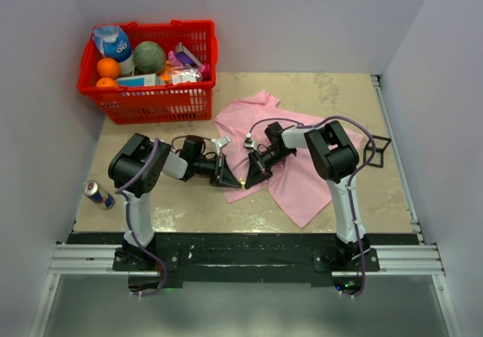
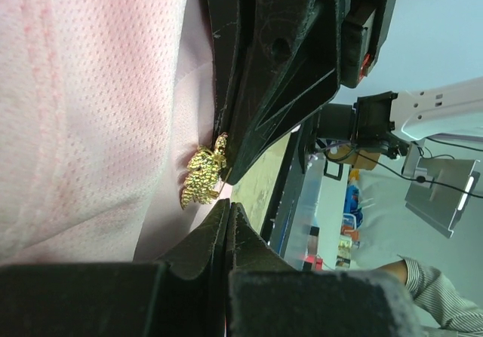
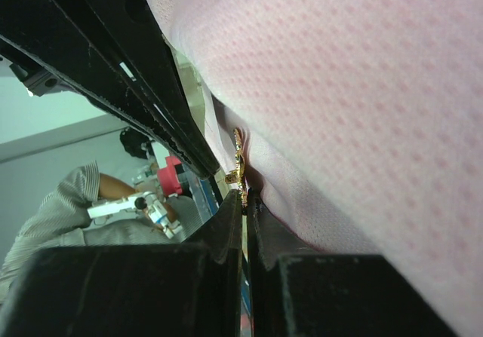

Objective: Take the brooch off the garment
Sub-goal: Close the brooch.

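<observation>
The light pink garment (image 1: 302, 163) lies spread on the table. The brooch (image 2: 202, 176), a small gold cluster, is pinned at its near-left hem and shows edge-on in the right wrist view (image 3: 238, 156). It is only a speck in the top view (image 1: 241, 182). My right gripper (image 3: 245, 195) is shut, with the brooch's lower edge pinched between its tips. In the left wrist view this gripper (image 2: 226, 173) touches the brooch from above. My left gripper (image 2: 229, 203) is shut just below the brooch at the hem, with a thin pink line of cloth between its jaws. Both grippers meet tip to tip in the top view, left (image 1: 224, 177) and right (image 1: 253, 175).
A red basket (image 1: 198, 105) of groceries stands at the back left. A drink can (image 1: 98, 194) lies at the left edge. A black wire stand (image 1: 379, 151) sits right of the shirt. White walls close in both sides.
</observation>
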Controlling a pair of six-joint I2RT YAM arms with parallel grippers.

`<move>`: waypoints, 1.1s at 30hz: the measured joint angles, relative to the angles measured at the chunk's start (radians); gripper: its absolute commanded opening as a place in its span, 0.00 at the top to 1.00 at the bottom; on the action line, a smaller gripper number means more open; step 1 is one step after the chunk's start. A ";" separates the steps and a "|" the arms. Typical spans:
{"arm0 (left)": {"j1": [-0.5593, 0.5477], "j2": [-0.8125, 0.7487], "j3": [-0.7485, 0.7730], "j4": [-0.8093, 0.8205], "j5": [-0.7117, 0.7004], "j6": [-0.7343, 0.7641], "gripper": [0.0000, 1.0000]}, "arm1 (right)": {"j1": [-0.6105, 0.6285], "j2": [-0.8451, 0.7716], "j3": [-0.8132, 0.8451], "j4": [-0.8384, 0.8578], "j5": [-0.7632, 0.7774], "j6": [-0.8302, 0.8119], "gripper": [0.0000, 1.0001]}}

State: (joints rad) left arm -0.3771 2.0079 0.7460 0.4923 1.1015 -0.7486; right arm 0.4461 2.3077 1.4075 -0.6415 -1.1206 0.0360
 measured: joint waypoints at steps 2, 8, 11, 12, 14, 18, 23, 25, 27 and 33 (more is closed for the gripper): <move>-0.004 0.000 0.000 0.005 0.001 -0.002 1.00 | 0.000 0.000 0.000 0.000 0.000 0.000 1.00; -0.013 0.002 0.005 0.017 0.002 -0.019 1.00 | 0.000 0.000 0.000 0.000 0.000 0.000 1.00; -0.013 0.008 0.011 0.016 -0.006 -0.019 1.00 | 0.000 0.000 -0.001 0.001 0.000 0.001 1.00; -0.013 0.011 0.014 0.016 -0.006 -0.019 1.00 | 0.000 0.000 -0.001 0.002 0.000 0.001 1.00; -0.013 0.019 0.021 0.016 -0.008 -0.020 1.00 | 0.000 -0.002 -0.003 0.004 0.000 0.002 1.00; -0.012 0.028 0.031 0.016 -0.006 -0.029 1.00 | 0.000 -0.002 -0.003 0.006 0.001 0.004 1.00; -0.012 0.029 0.032 0.016 -0.006 -0.036 1.00 | 0.000 -0.002 -0.004 0.007 0.000 0.005 1.00; -0.012 0.029 0.032 0.016 -0.006 -0.035 1.00 | 0.000 -0.002 -0.004 0.007 0.000 0.005 1.00; -0.012 0.029 0.032 0.016 -0.006 -0.035 1.00 | 0.000 -0.002 -0.004 0.007 0.000 0.005 1.00; -0.012 0.024 0.021 0.020 -0.005 -0.035 1.00 | 0.000 -0.002 -0.004 0.007 0.000 0.005 1.00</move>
State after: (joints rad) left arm -0.3893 2.0323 0.7673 0.5125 1.0969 -0.7837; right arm 0.4461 2.3054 1.4033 -0.6346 -1.1202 0.0410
